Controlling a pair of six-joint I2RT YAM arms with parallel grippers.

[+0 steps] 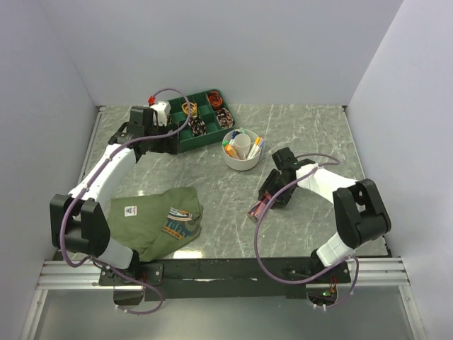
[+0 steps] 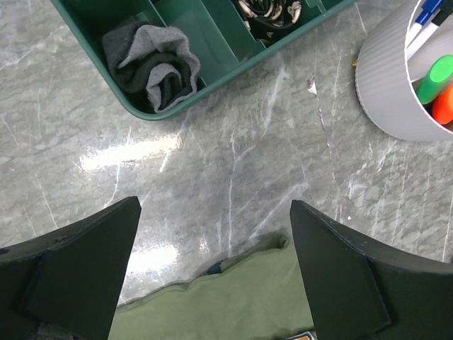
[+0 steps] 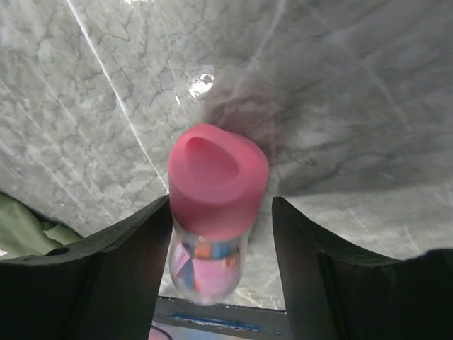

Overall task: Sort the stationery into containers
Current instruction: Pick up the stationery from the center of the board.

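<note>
A stubby pink highlighter with a clear body stands tilted between my right gripper's jaws. The left finger touches it and a gap shows at the right finger. From above, the highlighter is low over the table, just left of the right gripper. The round white cup holds several pens and highlighters, green and orange among them. My left gripper is open and empty over bare table, left of the cup; from above it sits by the tray.
The green compartment tray stands at the back; a grey rolled cloth lies in its near corner. The folded olive shirt lies at the front left, its edge below my left fingers. White walls enclose the table.
</note>
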